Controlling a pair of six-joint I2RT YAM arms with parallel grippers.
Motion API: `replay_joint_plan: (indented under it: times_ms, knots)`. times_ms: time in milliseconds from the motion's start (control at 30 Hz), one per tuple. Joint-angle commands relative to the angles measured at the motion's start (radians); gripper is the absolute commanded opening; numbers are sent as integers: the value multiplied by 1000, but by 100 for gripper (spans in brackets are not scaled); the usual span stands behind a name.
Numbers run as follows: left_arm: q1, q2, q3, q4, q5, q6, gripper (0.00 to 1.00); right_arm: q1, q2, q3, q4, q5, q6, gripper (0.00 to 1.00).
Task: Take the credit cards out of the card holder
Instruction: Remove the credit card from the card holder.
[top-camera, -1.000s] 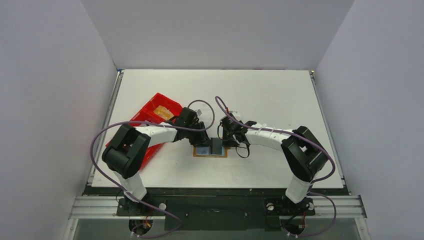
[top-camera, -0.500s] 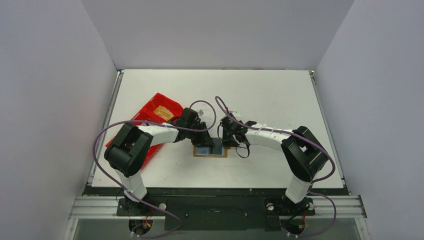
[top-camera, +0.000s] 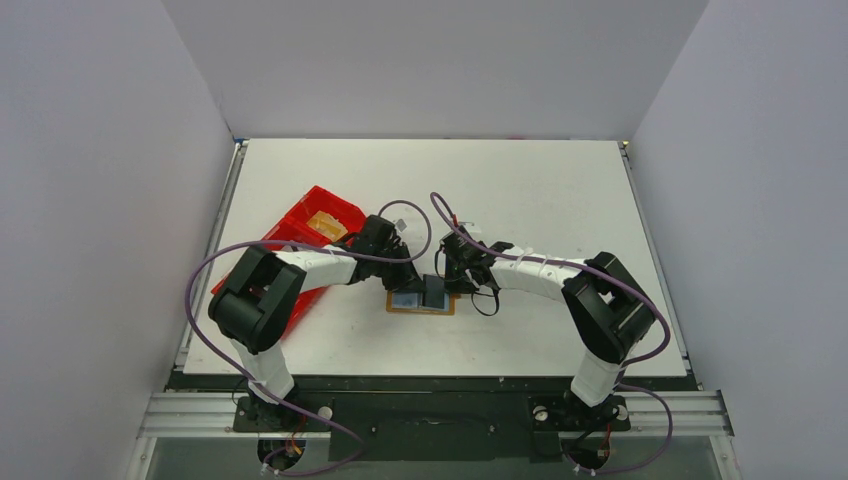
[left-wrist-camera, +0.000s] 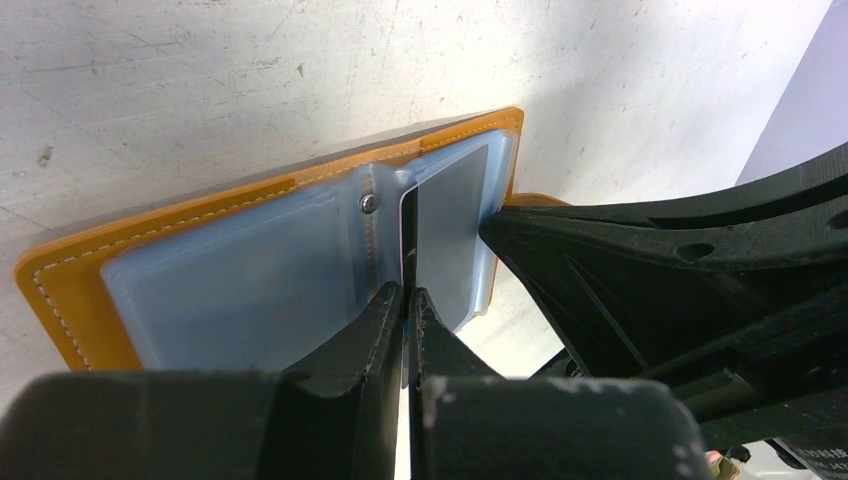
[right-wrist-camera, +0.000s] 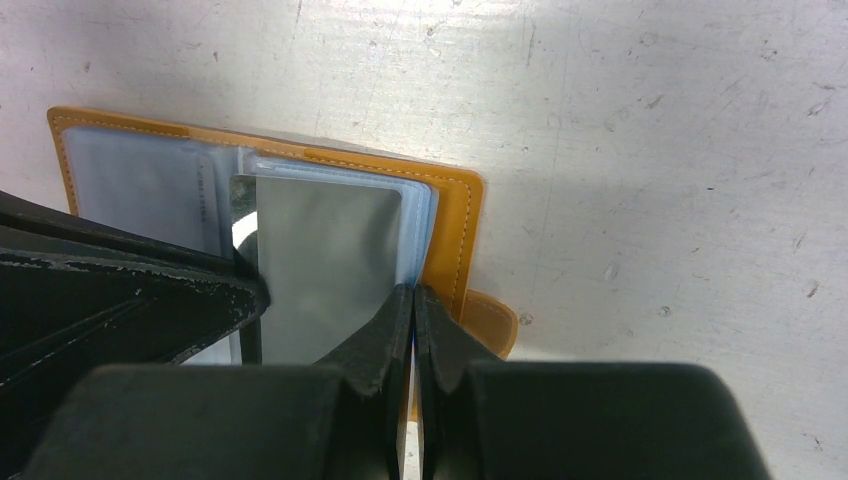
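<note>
The left gripper (left-wrist-camera: 405, 297) had its two black fingers pressed together on the near edge of a thin grey credit card (left-wrist-camera: 450, 240), which lay in the right half of the card holder (left-wrist-camera: 60, 290) with its inner edge at the middle fold. No gap showed between the fingers beyond the thickness of the card.

The right gripper (right-wrist-camera: 412, 297) was also closed to a hairline. Its tips sat at the holder's outer edge, on the far side of the card from the left gripper. There they met the edges of the pale blue plastic sleeves (left-wrist-camera: 240, 290). Whether the tips pinched a sleeve or only touched it could not be told.

The holder lay open and flat on the white table (top-camera: 520, 190), tan cover down, with the stitched border showing all round the sleeves. A small tan tab stuck out from under its outer edge, just beside the right fingertips. The sleeves on the left half of the holder lay flat.

In the overhead view the two wrists met above the holder from either side. A red tray (top-camera: 318, 215) lay to the holder's left and apart from it, partly under the left arm.
</note>
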Motion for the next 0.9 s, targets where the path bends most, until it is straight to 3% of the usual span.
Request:
replay_joint_plan:
  times_ms: [0,867]
  knots:
    - [-5,1,9,90,40,-14,0,-7,41,-15,-7,30,-16,0]
    - [103,-78,-73,67,39,45,0,-30,52,-18,-34,65,-32,0]
